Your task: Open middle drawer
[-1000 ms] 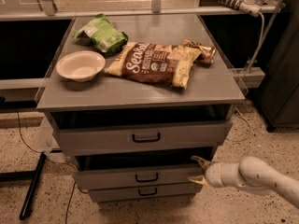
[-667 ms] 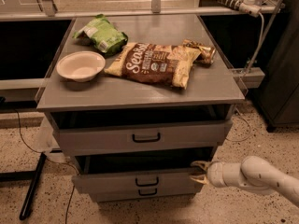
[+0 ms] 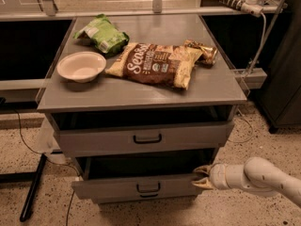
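Observation:
The middle drawer (image 3: 117, 188) is a grey flat front with a small black bar handle (image 3: 148, 188). It stands pulled out from the cabinet, with a dark gap above it. My gripper (image 3: 199, 177) is at the right end of that drawer front, on a white arm coming in from the lower right. Its two tan fingertips (image 3: 201, 169) point left and stand apart, one above and one below the front's top edge. The top drawer (image 3: 141, 139) is also slightly out. Only a sliver of the bottom drawer (image 3: 149, 196) shows.
On the cabinet top (image 3: 141, 91) lie a white bowl (image 3: 81, 66), a green bag (image 3: 102, 34), a brown chip bag (image 3: 155, 64) and a small gold snack packet (image 3: 204, 52). A black pole (image 3: 33, 187) leans at the lower left. A cable (image 3: 256, 46) hangs on the right.
The middle drawer has slid further out toward the camera. My gripper has barely moved.

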You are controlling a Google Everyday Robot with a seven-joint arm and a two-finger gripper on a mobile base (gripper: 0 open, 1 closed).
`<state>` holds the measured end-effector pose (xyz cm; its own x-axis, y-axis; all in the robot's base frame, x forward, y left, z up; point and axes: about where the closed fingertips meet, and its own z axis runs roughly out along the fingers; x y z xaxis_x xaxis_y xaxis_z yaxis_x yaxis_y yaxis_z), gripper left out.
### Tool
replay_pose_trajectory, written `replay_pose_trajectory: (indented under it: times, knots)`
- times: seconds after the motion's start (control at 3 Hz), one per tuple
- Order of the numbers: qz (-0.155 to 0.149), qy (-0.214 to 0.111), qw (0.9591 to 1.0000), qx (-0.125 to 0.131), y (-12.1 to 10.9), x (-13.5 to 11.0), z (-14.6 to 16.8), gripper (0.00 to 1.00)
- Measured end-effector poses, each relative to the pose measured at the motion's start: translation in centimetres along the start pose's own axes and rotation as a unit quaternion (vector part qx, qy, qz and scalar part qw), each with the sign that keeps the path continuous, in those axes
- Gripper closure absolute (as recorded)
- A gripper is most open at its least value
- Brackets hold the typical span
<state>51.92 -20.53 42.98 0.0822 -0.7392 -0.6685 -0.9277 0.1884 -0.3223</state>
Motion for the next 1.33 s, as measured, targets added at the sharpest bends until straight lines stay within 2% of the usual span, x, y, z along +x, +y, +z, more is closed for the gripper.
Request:
replay_pose_trajectory:
  times: [0.33, 1.0, 1.33]
  knots:
    - [0.000, 0.000, 1.0000, 0.000, -0.01, 0.09, -0.14, 0.82]
    - [0.002, 0.000, 1.0000, -0.002, -0.32, 0.24, 0.06, 0.35]
    - [0.006, -0.003, 0.9999, -0.011, -0.75, 0.43, 0.73, 0.12]
